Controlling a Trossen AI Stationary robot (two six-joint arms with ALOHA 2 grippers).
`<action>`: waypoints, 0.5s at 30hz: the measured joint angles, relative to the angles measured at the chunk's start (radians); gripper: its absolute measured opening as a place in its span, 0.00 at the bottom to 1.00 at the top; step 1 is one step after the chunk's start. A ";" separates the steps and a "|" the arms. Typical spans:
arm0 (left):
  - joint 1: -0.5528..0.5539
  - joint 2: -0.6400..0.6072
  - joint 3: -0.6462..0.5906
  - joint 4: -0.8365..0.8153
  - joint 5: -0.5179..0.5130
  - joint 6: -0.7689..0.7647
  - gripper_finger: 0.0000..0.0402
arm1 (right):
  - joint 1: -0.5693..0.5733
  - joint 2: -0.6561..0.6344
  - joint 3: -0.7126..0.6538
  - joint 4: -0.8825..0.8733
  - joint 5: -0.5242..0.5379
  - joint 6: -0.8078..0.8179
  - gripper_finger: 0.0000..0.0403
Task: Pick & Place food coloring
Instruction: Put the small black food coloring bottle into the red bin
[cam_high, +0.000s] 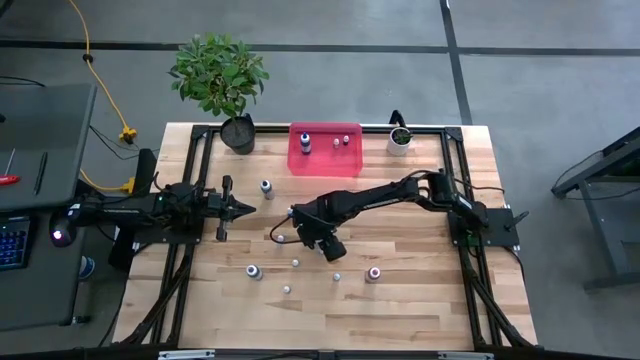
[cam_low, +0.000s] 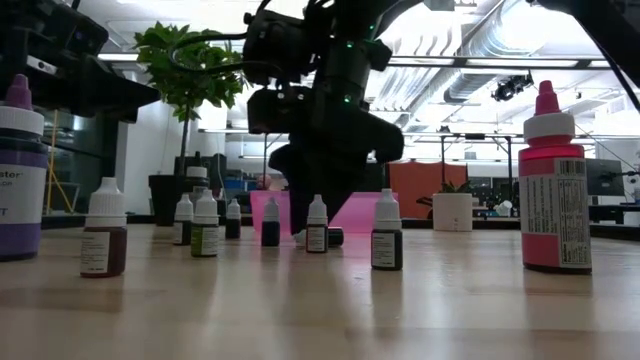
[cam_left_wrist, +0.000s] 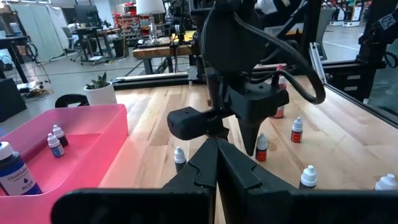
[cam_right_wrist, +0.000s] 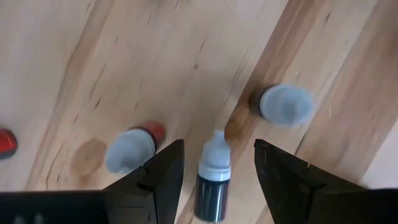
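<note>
Small food coloring bottles stand scattered on the wooden table. My right gripper (cam_right_wrist: 217, 146) (cam_high: 328, 243) is open and points down over the table's middle. Its fingers stand on either side of one tiny bottle (cam_right_wrist: 214, 177) with a white cap and dark body, which lies on its side on the table (cam_low: 317, 230), with a gap on each side. Two other small bottles (cam_right_wrist: 130, 149) (cam_right_wrist: 285, 104) stand close by. My left gripper (cam_high: 243, 208) (cam_left_wrist: 217, 149) is shut and waits level at the table's left, touching nothing.
A pink tray (cam_high: 325, 165) at the far edge holds three bottles, one larger and blue (cam_left_wrist: 12, 174). A black-potted plant (cam_high: 238, 133) and a small white pot (cam_high: 399, 140) flank it. A large purple bottle (cam_low: 15, 170) and a pink one (cam_low: 553, 190) stand near the front.
</note>
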 joint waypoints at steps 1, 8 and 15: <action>0.000 0.000 0.000 0.000 0.000 0.000 0.00 | -0.001 0.001 0.000 -0.004 0.000 0.000 0.46; 0.000 0.000 0.000 0.000 0.000 0.000 0.00 | -0.002 0.001 0.000 -0.019 0.000 0.000 0.46; 0.000 0.000 0.000 0.000 0.000 0.000 0.00 | -0.002 0.001 -0.027 0.005 -0.008 0.005 0.46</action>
